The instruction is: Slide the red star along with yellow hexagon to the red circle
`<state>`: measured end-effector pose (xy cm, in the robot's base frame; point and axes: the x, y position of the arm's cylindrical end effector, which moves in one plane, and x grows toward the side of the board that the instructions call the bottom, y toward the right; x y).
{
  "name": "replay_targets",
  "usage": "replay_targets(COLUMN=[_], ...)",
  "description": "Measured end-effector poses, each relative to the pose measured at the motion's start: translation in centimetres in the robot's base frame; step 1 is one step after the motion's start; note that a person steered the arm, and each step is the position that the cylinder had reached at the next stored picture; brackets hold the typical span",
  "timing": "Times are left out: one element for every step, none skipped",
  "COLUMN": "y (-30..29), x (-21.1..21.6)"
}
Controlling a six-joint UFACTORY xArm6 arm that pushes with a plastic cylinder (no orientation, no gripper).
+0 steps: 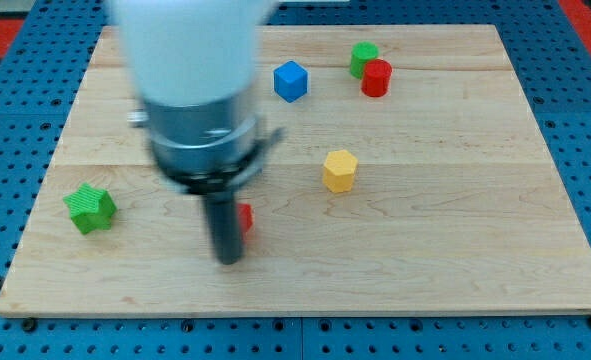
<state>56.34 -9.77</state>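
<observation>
The red star is mostly hidden behind my rod; only a red sliver shows at the rod's right side. My tip rests on the board just left of and below that sliver, touching or nearly touching it. The yellow hexagon sits to the right of and above the star, apart from it. The red circle stands near the view's top, right of centre, touching a green block behind it.
A blue cube lies near the view's top centre. A green star lies at the view's left. The wooden board sits on a blue pegboard. The arm's body hides the upper-left middle of the board.
</observation>
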Motion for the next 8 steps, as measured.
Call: replay_targets(y=[-1.4, -2.3, -2.0, 0.6, 4.3, 5.4, 5.8, 7.7], x=[-0.7, -3.2, -3.2, -2.2, -2.3, -4.3, -4.5, -5.4])
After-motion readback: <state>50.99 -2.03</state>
